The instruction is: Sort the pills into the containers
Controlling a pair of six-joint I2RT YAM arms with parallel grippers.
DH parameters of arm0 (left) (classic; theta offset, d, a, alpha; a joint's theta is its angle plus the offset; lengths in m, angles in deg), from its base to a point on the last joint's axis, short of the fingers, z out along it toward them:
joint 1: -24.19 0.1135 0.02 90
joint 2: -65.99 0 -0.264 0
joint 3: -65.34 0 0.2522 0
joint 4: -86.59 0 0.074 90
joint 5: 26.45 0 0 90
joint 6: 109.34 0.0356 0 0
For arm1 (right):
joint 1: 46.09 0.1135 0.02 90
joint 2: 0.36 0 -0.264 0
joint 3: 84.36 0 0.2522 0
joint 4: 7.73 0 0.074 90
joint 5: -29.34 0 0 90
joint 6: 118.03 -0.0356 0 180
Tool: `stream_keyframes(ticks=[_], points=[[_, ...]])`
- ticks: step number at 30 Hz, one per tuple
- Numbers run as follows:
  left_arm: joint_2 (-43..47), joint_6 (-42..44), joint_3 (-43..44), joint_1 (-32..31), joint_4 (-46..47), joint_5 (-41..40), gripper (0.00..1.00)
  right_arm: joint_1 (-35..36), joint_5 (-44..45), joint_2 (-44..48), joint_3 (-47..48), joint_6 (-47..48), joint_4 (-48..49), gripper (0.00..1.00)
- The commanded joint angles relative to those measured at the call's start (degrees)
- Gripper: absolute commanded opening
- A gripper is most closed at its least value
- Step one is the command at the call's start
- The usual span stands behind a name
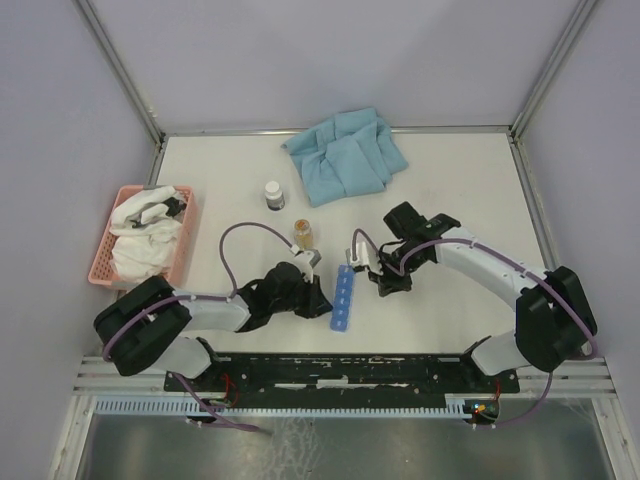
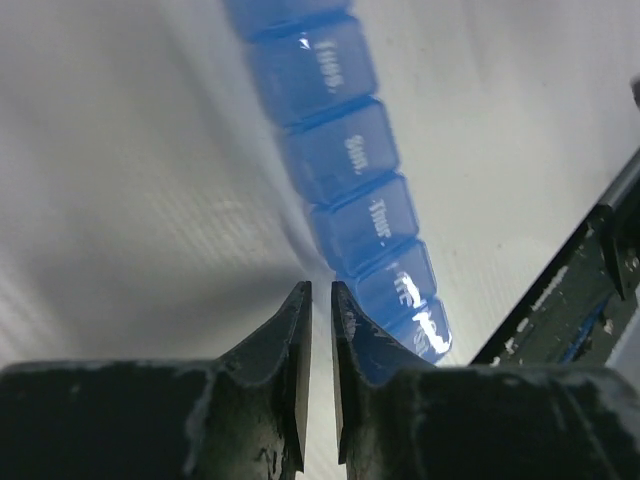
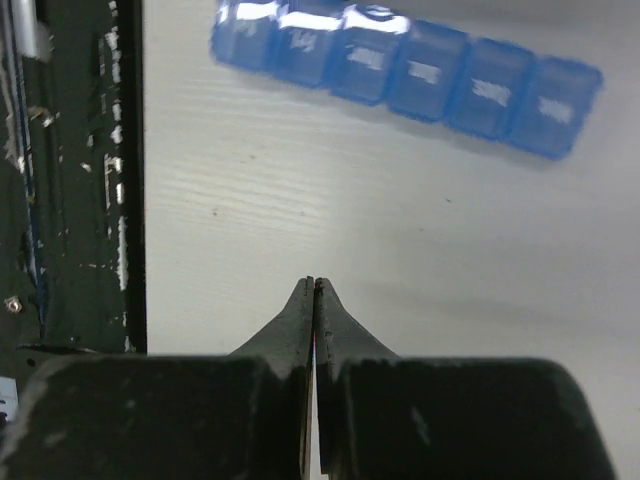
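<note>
The containers are the lidded compartments of a narrow bright-blue organiser strip [image 1: 343, 298] lying on the white table between my two grippers; its lids with printed day names look closed [image 2: 350, 170] [image 3: 400, 65]. My left gripper [image 1: 318, 296] rests just left of the strip's near end, its jaws shut to a thin slit with nothing between them [image 2: 321, 290]. On the strip's right, a short way off, my right gripper [image 1: 386, 283] points down at bare table, shut and empty [image 3: 314, 285]. No loose pills are in view.
An amber bottle [image 1: 303, 233] and a white-capped dark bottle [image 1: 274, 195] stand behind the strip. A crumpled blue cloth [image 1: 345, 155] lies at the back. A pink basket [image 1: 104, 252] of white cloth sits at the left edge. The black base rail [image 1: 360, 370] borders the near edge.
</note>
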Motion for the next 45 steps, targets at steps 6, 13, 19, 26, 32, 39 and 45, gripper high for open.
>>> stream_keyframes(ticks=[6,13,19,26,32,39,45], points=[[-8.94,-9.04,3.82,-8.92,15.40,-4.69,0.21,-6.01,2.06,-2.46,4.60,-18.32,5.52,0.03],[-14.89,-8.04,7.02,-10.72,24.10,-3.17,0.26,-8.30,-1.96,-5.14,9.01,-22.11,1.68,0.22],[-3.94,-5.06,-3.17,-10.88,29.24,-6.11,0.38,-9.90,-6.10,1.53,6.77,-18.11,2.59,0.62],[26.05,3.70,-10.52,-10.79,9.15,-21.69,0.67,-9.89,-14.27,10.80,-3.40,2.30,3.70,1.00],[44.70,1.51,-16.69,-10.70,4.40,-32.81,1.00,-8.36,-10.31,11.95,-6.91,5.40,7.47,1.00],[52.78,-3.52,-17.35,-10.68,-2.06,-33.48,1.00,-1.93,0.28,6.47,-6.76,-2.79,13.95,0.99],[53.07,-3.78,-17.61,-10.66,-3.54,-35.47,1.00,3.44,5.99,1.92,-5.90,-9.36,17.28,0.97]])
